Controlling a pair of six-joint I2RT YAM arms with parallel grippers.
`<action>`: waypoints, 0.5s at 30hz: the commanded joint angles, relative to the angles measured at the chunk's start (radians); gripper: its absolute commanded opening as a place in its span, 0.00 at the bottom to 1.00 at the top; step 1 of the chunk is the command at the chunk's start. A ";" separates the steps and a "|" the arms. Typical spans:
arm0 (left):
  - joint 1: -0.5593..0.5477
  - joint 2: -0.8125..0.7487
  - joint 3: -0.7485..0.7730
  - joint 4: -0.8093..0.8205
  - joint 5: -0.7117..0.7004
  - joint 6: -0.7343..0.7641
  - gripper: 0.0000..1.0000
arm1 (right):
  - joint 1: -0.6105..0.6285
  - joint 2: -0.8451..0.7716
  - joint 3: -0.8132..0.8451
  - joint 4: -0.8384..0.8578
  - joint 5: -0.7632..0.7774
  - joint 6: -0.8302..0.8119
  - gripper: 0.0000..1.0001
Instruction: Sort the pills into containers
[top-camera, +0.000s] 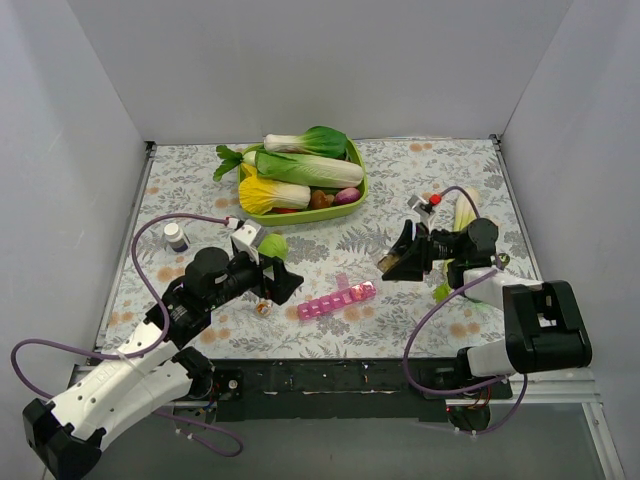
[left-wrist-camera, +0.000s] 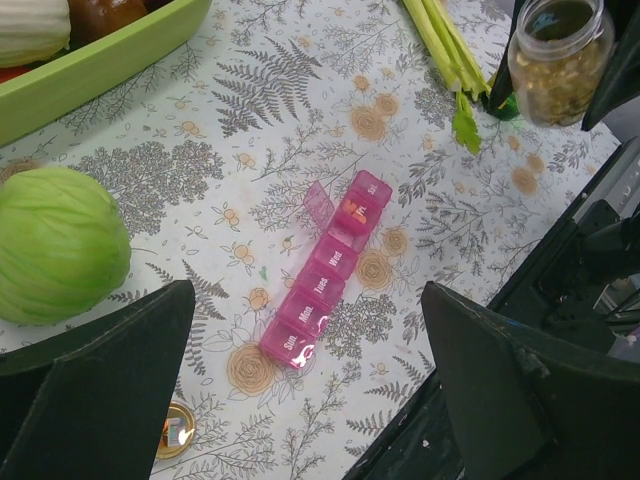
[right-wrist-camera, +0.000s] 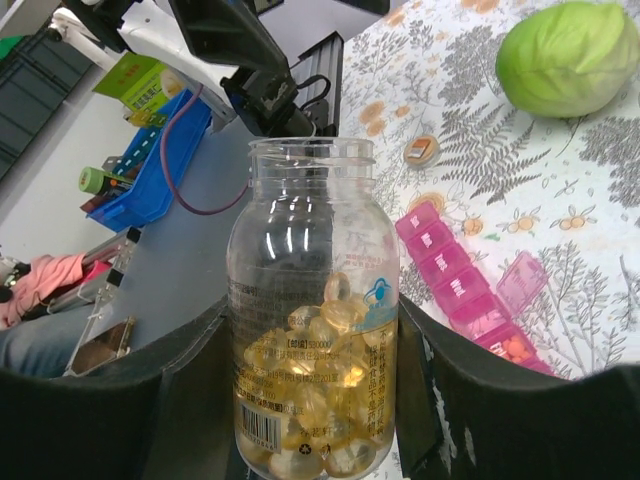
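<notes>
My left gripper (top-camera: 284, 281) hangs with jaws apart and empty, just left of the strip (top-camera: 337, 299). My right gripper (top-camera: 405, 250) is clamped on a clear, smooth bottle (right-wrist-camera: 312, 330) of glossy yellow capsules, uncapped. The strip lies mid-frame in the top view, between them, with its long axis running lower left to upper right. Its upper-right end is nearest the bottle, so the right arm looks better placed. It is translucent pink plastic with square cells and one lid raised. Tiny orange pills (left-wrist-camera: 352, 208) seem to lie in the closed cell next to the open one.
</notes>
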 joint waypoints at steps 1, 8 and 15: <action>0.004 0.002 -0.002 0.016 0.018 0.024 0.98 | 0.033 -0.058 0.123 0.583 0.004 0.104 0.02; 0.004 0.008 0.034 0.006 0.050 -0.002 0.98 | 0.052 -0.102 0.390 0.471 0.057 0.179 0.02; 0.004 0.003 0.088 0.001 0.070 -0.039 0.98 | 0.052 -0.156 0.620 -0.188 0.117 -0.247 0.02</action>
